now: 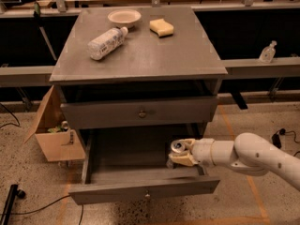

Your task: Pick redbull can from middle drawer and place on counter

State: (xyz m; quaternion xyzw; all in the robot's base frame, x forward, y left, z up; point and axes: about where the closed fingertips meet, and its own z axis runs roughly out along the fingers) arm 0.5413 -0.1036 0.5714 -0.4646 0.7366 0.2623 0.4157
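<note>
One redbull can stands in the pulled-out middle drawer, right up against its right edge, toward the front corner. You mostly just see its shiny round top; the silvery side is pretty much hidden. The gripper reaches in over that right edge, cream fingers closed around the can. Up on the counter, a clear bottle lies near the left edge, and a bowl and a yellow sponge sit by the back edge.

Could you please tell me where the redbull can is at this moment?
In the camera view, the redbull can stands upright at the right end of the open middle drawer, right at the gripper, which reaches in from the right.
</note>
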